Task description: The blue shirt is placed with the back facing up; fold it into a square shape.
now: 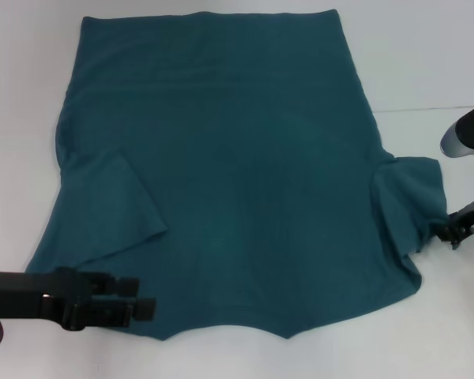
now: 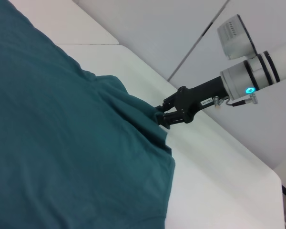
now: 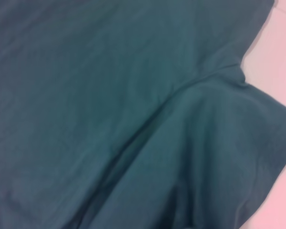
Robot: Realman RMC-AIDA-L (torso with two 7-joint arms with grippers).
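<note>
The blue shirt [image 1: 237, 158] lies spread flat on the white table [image 1: 426, 63], plain side up, with its neckline at the near edge. Its left sleeve [image 1: 114, 205] is folded inward over the body. The right sleeve [image 1: 411, 197] sticks out sideways, and my right gripper [image 1: 445, 230] is closing on its outer edge. The left wrist view shows the fingers still apart, with the right gripper [image 2: 161, 114] bunching the cloth [image 2: 62, 143]. My left gripper [image 1: 142, 296] hovers open at the shirt's near left corner. Teal fabric [image 3: 109, 95] fills the right wrist view.
My right arm's white and black forearm [image 1: 466, 134] reaches in from the right edge. Bare white table surface [image 2: 219, 157] surrounds the shirt on the left, right and far sides. A table seam [image 1: 426, 109] runs along the right side.
</note>
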